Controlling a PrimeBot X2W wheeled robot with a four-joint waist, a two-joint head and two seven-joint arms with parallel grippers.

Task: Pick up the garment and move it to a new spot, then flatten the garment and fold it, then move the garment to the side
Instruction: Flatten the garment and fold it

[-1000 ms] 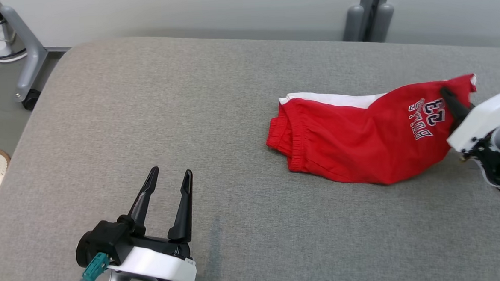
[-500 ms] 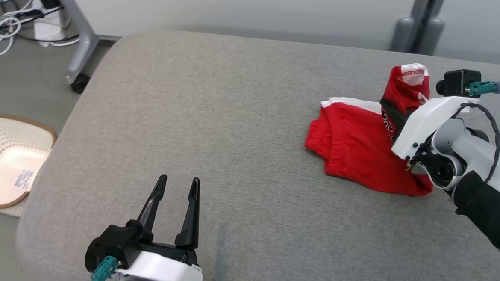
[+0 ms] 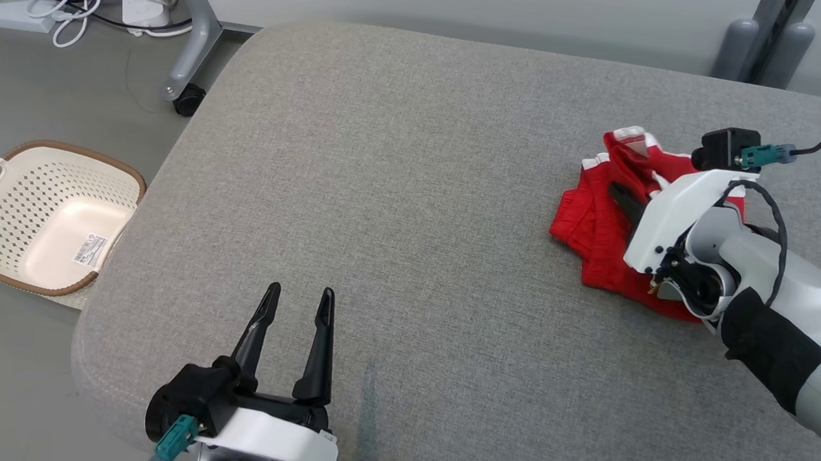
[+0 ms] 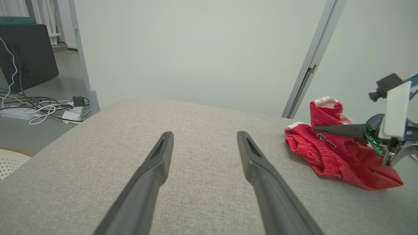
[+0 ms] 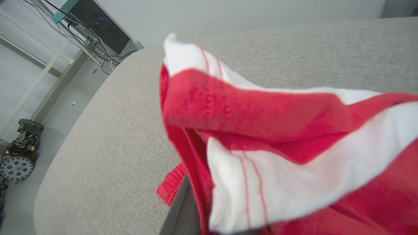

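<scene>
Pinching a raised fold of the red garment (image 3: 597, 235), the right gripper (image 3: 618, 195) is seen with its two dark fingers closed together on the cloth. The garment, red with white bands, is bunched on the right part of the grey padded surface (image 3: 394, 189). Its lower part is laid on the padding, while the held fold is lifted above the rest. In the right wrist view, red and white cloth is draped close before the lens, and the fingers are partly hidden by it.

The left gripper (image 3: 300, 290) is held low over the near left part of the padding, well apart from the garment, with its fingers spread wide over bare fabric.

A cream perforated basket (image 3: 9, 216) with a brown rim is set on the floor, just beside the left edge of the padding. A white label (image 3: 89, 248) is stuck on its inner bottom. Beyond the basket, a dark castor (image 3: 188, 100) under a grey frame leg is seen near the far left corner of the padding.
</scene>
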